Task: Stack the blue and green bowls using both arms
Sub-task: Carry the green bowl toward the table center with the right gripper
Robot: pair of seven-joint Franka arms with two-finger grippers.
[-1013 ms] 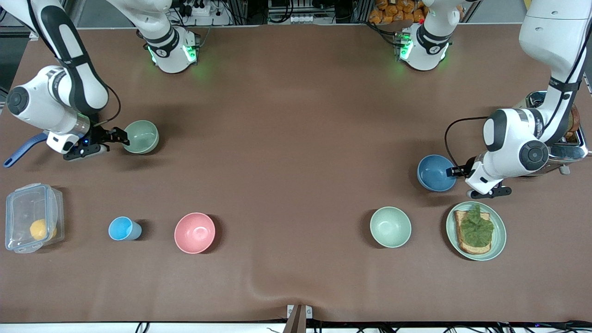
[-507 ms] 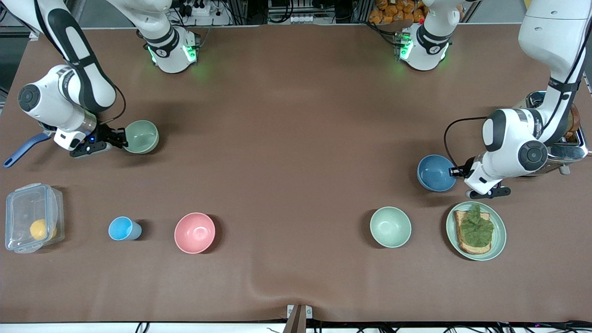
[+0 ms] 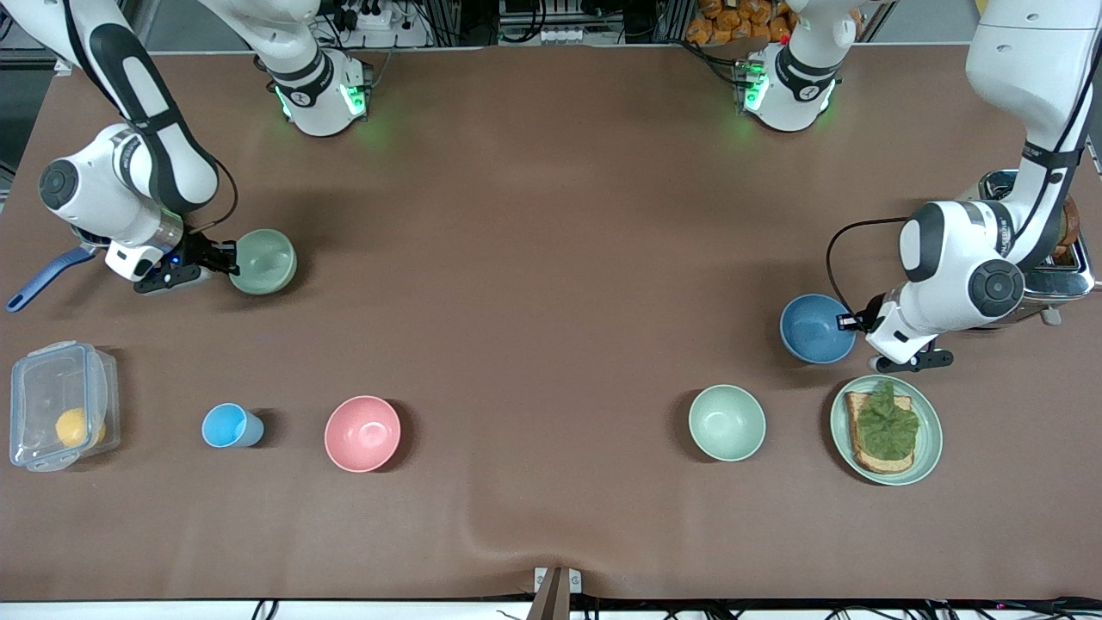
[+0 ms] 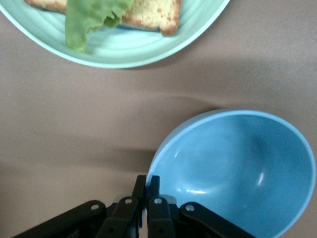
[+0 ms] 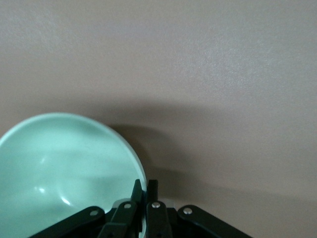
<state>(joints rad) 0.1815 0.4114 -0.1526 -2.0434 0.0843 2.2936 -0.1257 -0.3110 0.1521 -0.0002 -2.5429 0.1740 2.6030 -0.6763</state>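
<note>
Bowls blue [image 3: 813, 328] and green [image 3: 263, 261] are each pinched by one rim, left pincer [image 3: 849, 322] and right pincer [image 3: 229, 256]. Such thin grips might let either tilt or slip when lifted.

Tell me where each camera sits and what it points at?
Front view: high across the table, facing both arms and bases.
Left wrist view: on the left arm, showing the left gripper shut on the blue bowl.
Right wrist view: on the right arm, showing the right gripper pinching the green bowl.
Front shares both bowls.
</note>
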